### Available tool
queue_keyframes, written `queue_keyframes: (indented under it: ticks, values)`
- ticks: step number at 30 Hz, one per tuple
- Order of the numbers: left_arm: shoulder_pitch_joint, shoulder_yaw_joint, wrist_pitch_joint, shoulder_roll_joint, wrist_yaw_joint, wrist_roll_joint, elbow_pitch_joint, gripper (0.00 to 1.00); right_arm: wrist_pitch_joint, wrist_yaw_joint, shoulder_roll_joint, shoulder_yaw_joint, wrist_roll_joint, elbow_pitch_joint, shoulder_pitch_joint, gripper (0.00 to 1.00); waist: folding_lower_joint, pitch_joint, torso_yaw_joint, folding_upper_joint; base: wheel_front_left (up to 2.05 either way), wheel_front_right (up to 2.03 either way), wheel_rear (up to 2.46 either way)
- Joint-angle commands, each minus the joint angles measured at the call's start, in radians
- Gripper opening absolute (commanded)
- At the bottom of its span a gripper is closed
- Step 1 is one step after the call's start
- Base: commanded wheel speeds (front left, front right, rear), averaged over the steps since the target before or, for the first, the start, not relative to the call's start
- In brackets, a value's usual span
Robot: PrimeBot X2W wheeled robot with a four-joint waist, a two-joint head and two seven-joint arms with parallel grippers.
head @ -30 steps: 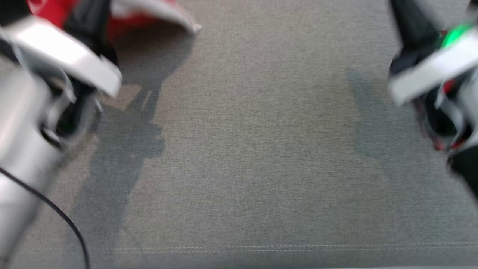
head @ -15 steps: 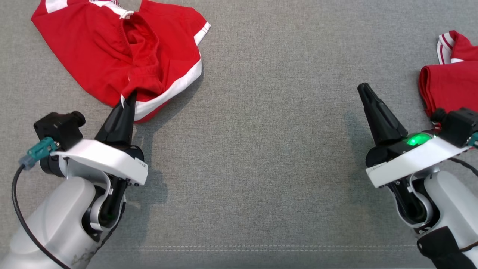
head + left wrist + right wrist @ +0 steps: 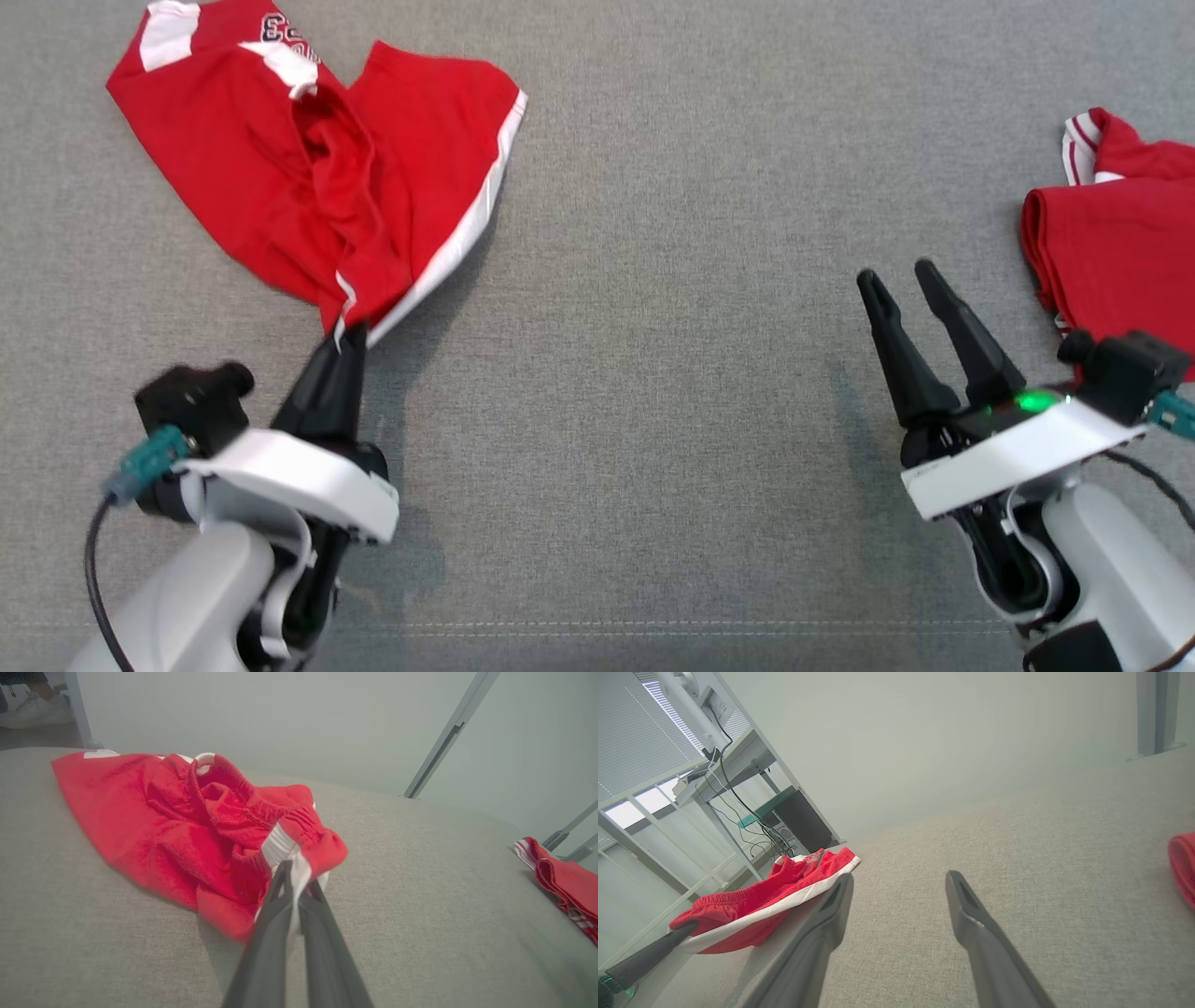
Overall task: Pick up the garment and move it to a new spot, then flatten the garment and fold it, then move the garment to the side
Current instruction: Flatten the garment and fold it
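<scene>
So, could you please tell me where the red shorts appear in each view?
Head view: red shorts upper left, hem in the left tool.
Left wrist view: red shorts centre left.
Right wrist view: red shorts lower left.
Shared landmark: folded red garment, right edge in all three.

right gripper (image 3: 894,272): 2 fingers now parted, were together | left gripper (image 3: 346,338): pulled back, garment (image 3: 280,187) hem stretched longer
</scene>
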Motion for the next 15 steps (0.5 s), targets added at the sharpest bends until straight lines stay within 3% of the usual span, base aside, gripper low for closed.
queue_keyframes:
  ticks: [1,15]
  values:
    - [0.013,0.032,-0.013,0.027,0.012,0.004,-0.034,0.0,-0.003,0.0,0.009,-0.001,-0.013,-0.026,0.043,1.0,0.0,-0.021,0.001,0.0,0.0,0.0,0.0]
    - [0.25,-0.081,0.052,0.02,0.078,-0.026,-0.209,0.0,0.045,0.0,0.082,-0.175,-0.115,-0.126,0.356,1.0,0.0,-0.159,0.047,0.0,0.0,0.0,0.0]
